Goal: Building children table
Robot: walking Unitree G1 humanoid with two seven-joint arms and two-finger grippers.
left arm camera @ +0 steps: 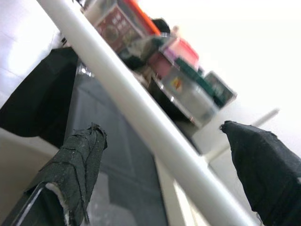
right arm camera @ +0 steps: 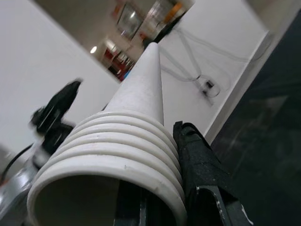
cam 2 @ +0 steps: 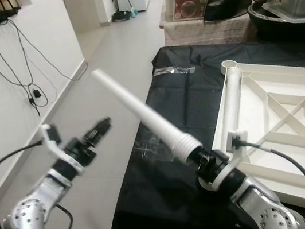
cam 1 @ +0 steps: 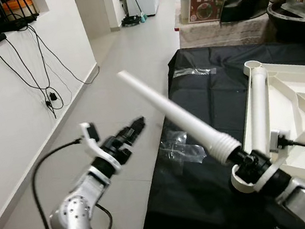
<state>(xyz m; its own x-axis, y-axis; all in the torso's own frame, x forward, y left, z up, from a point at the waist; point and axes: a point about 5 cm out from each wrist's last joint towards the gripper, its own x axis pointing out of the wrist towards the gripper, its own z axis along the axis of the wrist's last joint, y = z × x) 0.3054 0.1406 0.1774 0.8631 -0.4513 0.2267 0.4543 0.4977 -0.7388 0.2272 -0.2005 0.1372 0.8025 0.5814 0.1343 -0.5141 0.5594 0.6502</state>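
A pale tiled floor (cam 1: 131, 54) runs beside a table under a black cloth (cam 1: 206, 158), where the white plastic tabletop (cam 2: 280, 111) lies upside down with one leg already fitted. The right gripper (cam 1: 247, 163) pinches the ribbed end of a long white tapered plastic leg (cam 1: 169, 112), held aloft. The left gripper (cam 1: 134, 126), fingers spread, hovers alongside. Judged step: carrying a leg to the left gripper; next that gripper needs to grasp the shaft.

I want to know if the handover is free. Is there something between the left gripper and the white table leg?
Nothing visible stands between them. The left gripper is open and points at the white table leg, which the right gripper holds by its threaded end above the black cloth; only open air separates them.
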